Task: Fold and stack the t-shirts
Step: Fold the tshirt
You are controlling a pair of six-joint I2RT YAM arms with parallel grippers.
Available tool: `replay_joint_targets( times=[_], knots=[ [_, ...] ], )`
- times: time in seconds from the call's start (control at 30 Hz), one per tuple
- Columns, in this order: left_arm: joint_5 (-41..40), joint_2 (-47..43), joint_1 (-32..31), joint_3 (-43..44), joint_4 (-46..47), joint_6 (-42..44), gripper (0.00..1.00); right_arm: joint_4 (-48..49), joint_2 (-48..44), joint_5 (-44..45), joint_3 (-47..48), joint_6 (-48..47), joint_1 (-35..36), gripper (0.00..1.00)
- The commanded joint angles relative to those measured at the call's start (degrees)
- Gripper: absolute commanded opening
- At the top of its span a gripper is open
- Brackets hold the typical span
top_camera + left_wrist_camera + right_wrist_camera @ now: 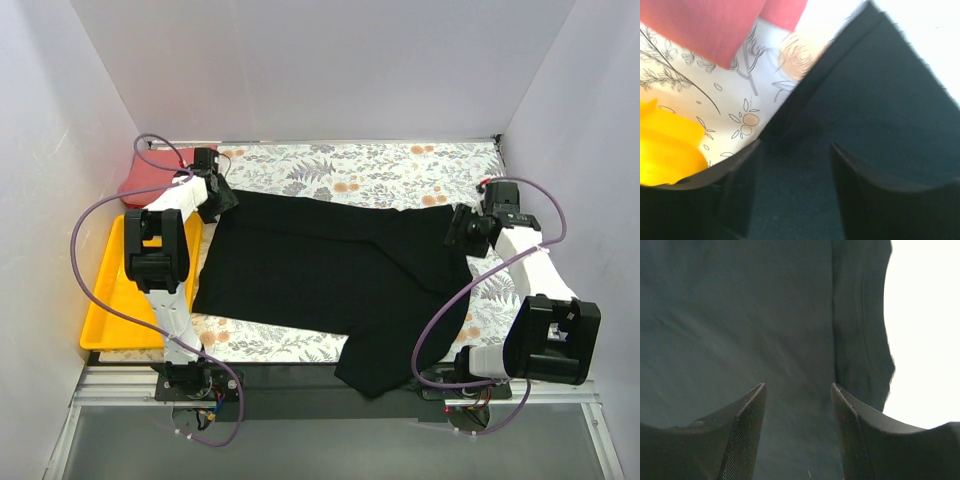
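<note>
The black t-shirt [330, 270] lies spread across the floral cloth, and one end hangs over the near table edge. The coral-red t-shirt [150, 178] lies folded at the back left, also seen in the left wrist view [715, 25]. My left gripper [222, 200] is at the black shirt's far left corner. Its jaws [796, 147] stand apart over the black cloth [865, 90], open. My right gripper [462, 228] is at the shirt's right edge. Its jaws [797, 387] are also open, with flat black fabric [740, 315] beneath.
A yellow tray [115, 300] lies along the left side, beside the left arm; its edge shows in the left wrist view [665, 145]. The floral cloth [400, 165] covers the table. White walls close in on three sides.
</note>
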Motion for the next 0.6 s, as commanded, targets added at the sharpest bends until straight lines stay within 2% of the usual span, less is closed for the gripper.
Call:
replay_joint_targets(
  times=[0.0,0.17,0.23,0.57],
  knots=[
    [0.1,-7.5,0.2,4.1,1.2,-0.4,0.58,11.5,2.4,-3.1,4.3,2.4,-1.9,0.61],
    [3.1,-8.5,-0.7,6.4,2.8,0.4,0.60,21.8,9.7,-11.7,6.3,6.8,-8.0,0.59],
    [4.3,-7.6,-1.1,6.8,4.4,1.1,0.59,25.5,11.7,-11.9,6.8,7.7,-9.4,0.58],
    [6.8,3.2,-1.6,11.2,10.7,4.8,0.41,34.9,28.4,-20.7,12.9,6.3,-11.0,0.56]
  ],
)
